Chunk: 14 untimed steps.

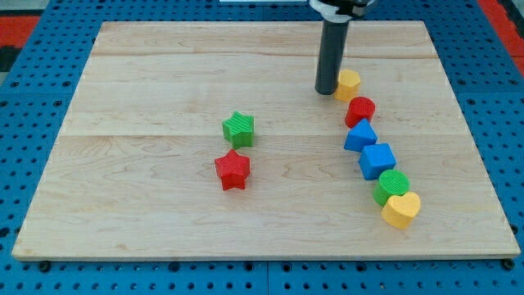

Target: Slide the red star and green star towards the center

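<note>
The green star (238,129) lies a little left of the board's middle, and the red star (232,170) lies just below it, almost touching. My tip (326,91) rests on the board in the upper right part, well to the right of and above both stars. It stands right beside the left side of a yellow block (349,83).
A curved row of blocks runs down the right side: the yellow block, a red round block (360,111), a blue block (359,135), a blue cube-like block (377,160), a green round block (392,186) and a yellow heart (401,210). The wooden board (147,74) lies on a blue perforated table.
</note>
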Available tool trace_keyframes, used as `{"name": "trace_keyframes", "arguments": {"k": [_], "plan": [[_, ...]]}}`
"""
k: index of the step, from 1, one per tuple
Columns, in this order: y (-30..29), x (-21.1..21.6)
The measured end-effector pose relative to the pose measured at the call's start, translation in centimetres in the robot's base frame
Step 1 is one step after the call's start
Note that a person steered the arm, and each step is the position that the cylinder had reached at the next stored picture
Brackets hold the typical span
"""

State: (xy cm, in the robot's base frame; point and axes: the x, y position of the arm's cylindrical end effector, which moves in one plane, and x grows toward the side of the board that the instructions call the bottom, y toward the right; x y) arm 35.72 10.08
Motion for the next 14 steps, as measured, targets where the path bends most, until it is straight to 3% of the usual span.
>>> {"name": "trace_keyframes", "arguments": {"k": [2, 3, 6, 7, 8, 9, 11, 14], "plan": [[-0.2, -0.1], [-3.6, 0.6], [-25.6, 5.0], [-26.9, 12.7], [-23.2, 19.4], [-18.7, 20.7], [-13.2, 19.7], [-16.0, 9.6]]}}
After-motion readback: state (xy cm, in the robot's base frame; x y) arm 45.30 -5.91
